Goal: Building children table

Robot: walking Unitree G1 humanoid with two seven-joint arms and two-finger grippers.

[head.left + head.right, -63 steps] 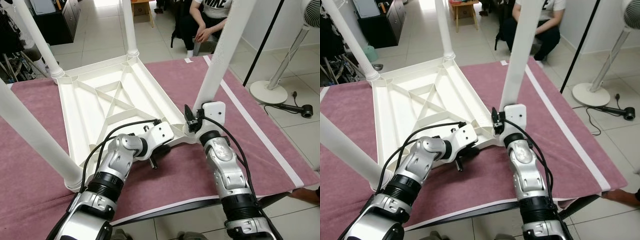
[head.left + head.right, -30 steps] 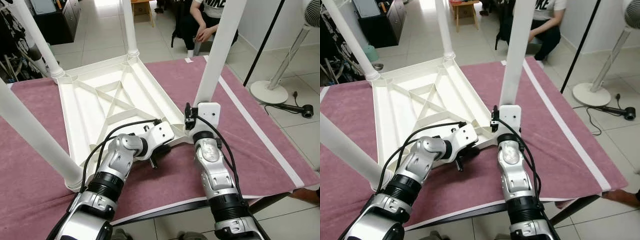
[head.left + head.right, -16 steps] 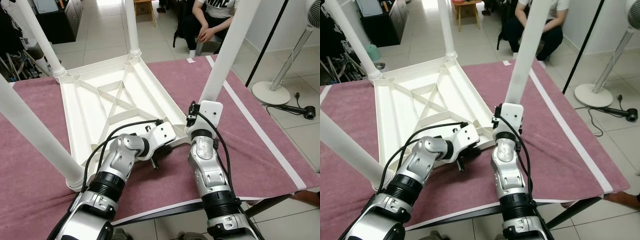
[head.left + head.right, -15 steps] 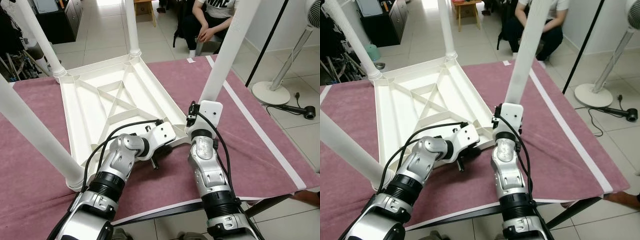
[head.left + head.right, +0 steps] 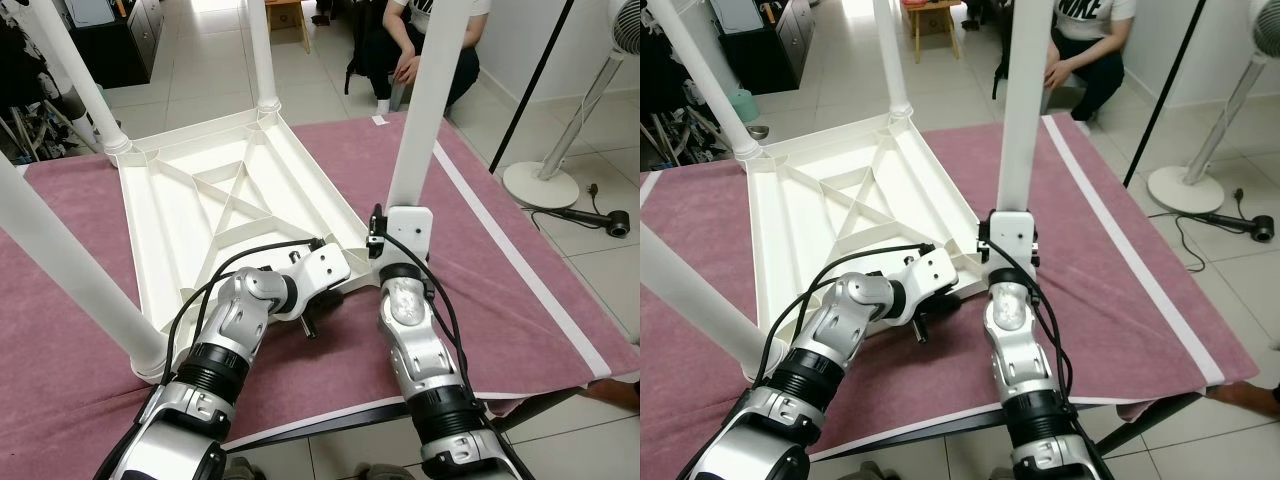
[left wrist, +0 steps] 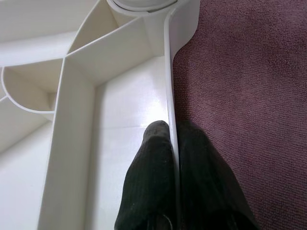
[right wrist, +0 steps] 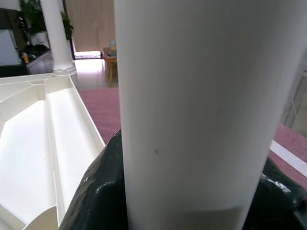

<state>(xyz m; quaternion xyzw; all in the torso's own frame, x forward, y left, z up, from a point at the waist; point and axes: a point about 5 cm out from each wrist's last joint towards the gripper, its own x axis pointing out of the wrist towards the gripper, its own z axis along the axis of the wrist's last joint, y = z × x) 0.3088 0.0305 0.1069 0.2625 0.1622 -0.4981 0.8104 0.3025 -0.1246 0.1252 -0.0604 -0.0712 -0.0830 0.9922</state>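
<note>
Lying upside down on a maroon cloth (image 5: 520,290) over the desk: white children's table (image 5: 200,215); left end effector (image 6: 173,143) pinched shut on its near rim (image 6: 169,72); right end effector (image 5: 1008,235) clamped round the near-right leg (image 5: 1018,120) at its base, leg upright; seated person (image 5: 415,45) beyond.

You get bright, even daylight from the far room. Head views are sharp, edges slightly bowed. The table leg (image 7: 192,105) looms soft and unfocused; glare sits on the tabletop (image 6: 129,108).
</note>
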